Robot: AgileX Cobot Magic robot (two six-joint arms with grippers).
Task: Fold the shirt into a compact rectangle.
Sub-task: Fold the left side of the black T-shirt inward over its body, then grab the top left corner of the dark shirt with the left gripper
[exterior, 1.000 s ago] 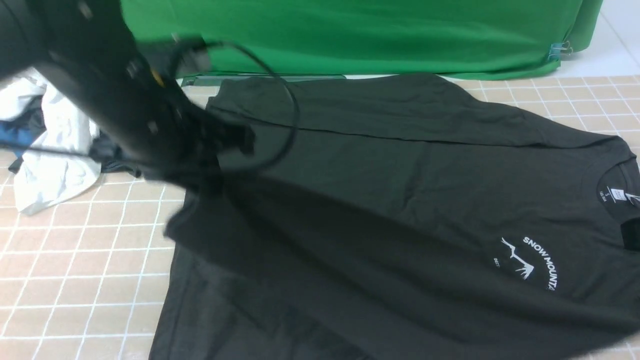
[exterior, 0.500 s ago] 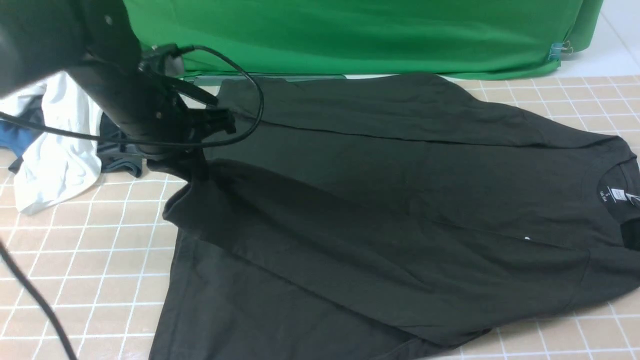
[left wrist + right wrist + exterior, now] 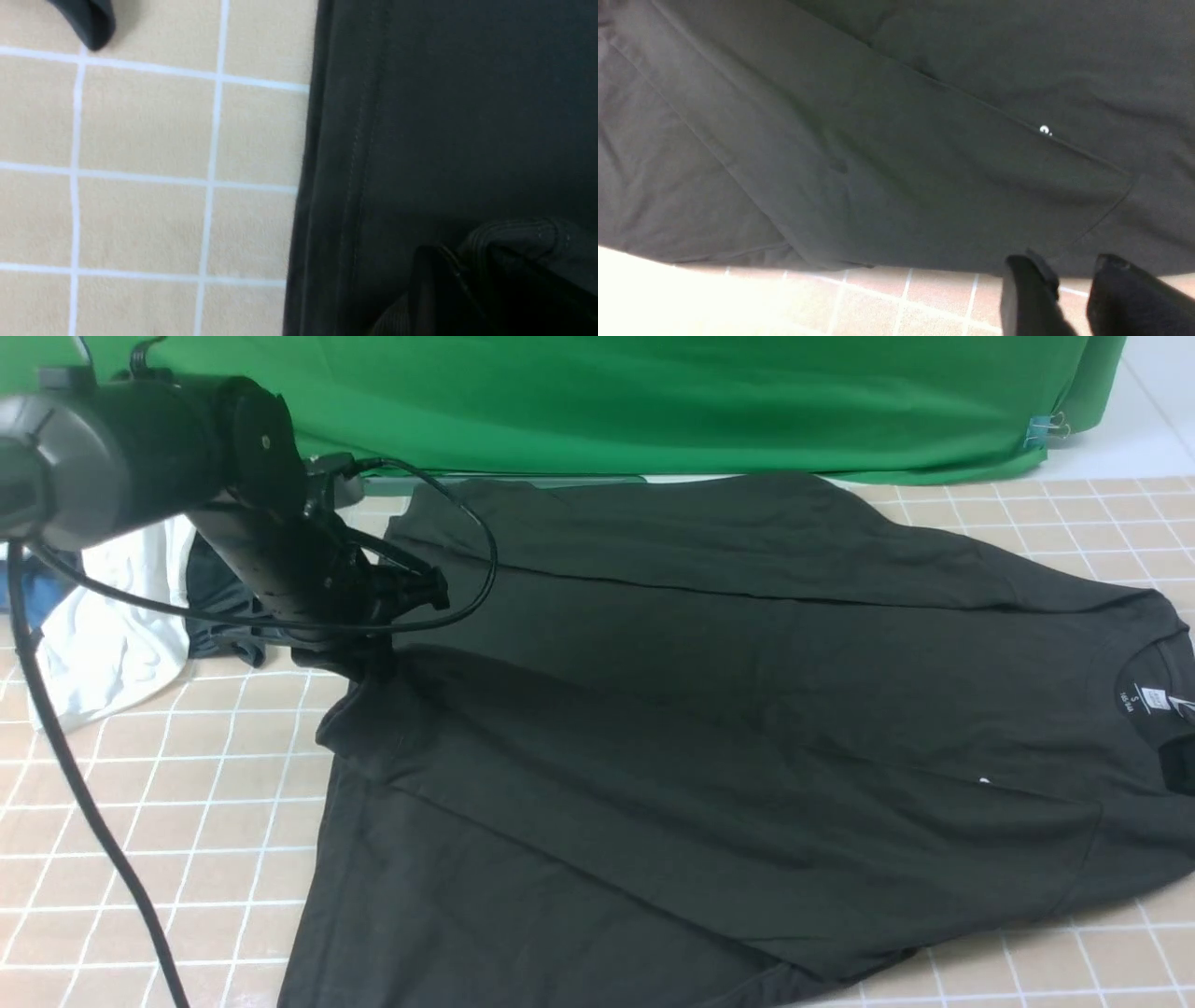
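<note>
The shirt [image 3: 747, 709] lies flat on the table [image 3: 140, 821], filling the centre and right of the front view. Its long axis runs across the frame, with the collar [image 3: 1153, 677] at the right edge and the hem [image 3: 331, 859] at the left, so it points right. Both long sides are turned in over the body. The near flap [image 3: 700, 821] hides the chest print but for a white speck, and its free edge runs diagonally from middle left to lower right. I judge this lay is meant to narrow the shirt into a band that can then be folded end to end.

The left gripper [image 3: 369, 658] sits low at the flap's hem corner, left of centre, placed as if to set that corner down. In the left wrist view a bunch of hem lies against its fingers [image 3: 434, 289], but I cannot tell whether the jaws pinch it or stand loose. The right gripper [image 3: 1064, 261] hangs over the shirt's near edge with its jaws spread and nothing between them, free for another grasp. A white garment [image 3: 103, 635] lies apart at middle left
</note>
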